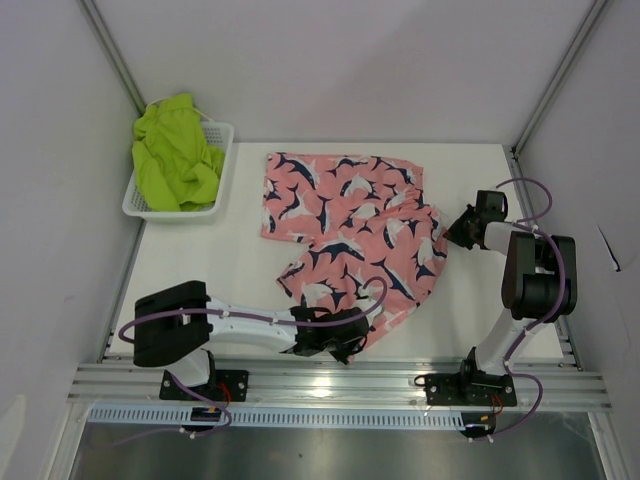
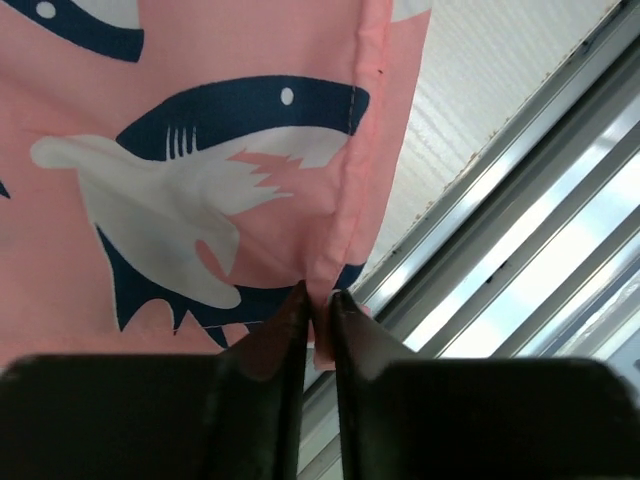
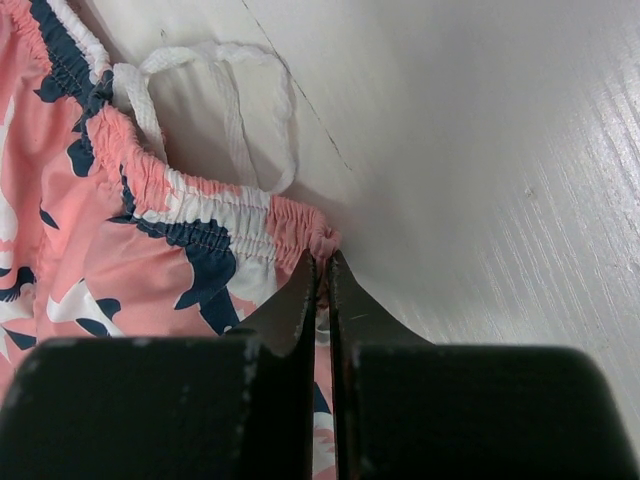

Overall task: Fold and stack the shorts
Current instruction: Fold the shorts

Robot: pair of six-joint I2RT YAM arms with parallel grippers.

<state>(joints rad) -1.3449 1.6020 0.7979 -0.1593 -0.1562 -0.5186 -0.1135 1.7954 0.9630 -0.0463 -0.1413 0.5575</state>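
While the left gripper (image 2: 318, 300) and right gripper (image 3: 322, 265) are pinching the pink shark-print shorts (image 1: 350, 225) by hem and waistband, lime green shorts (image 1: 175, 150) are waiting unfolded in the far-left basket (image 1: 222, 150).

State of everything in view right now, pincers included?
pink shorts, spread rumpled on the table, not folded
green shorts, bunched in the basket
basket, upright, far left of table
left pincer, shut on pink shorts' hem
right pincer, shut on pink shorts' waistband corner
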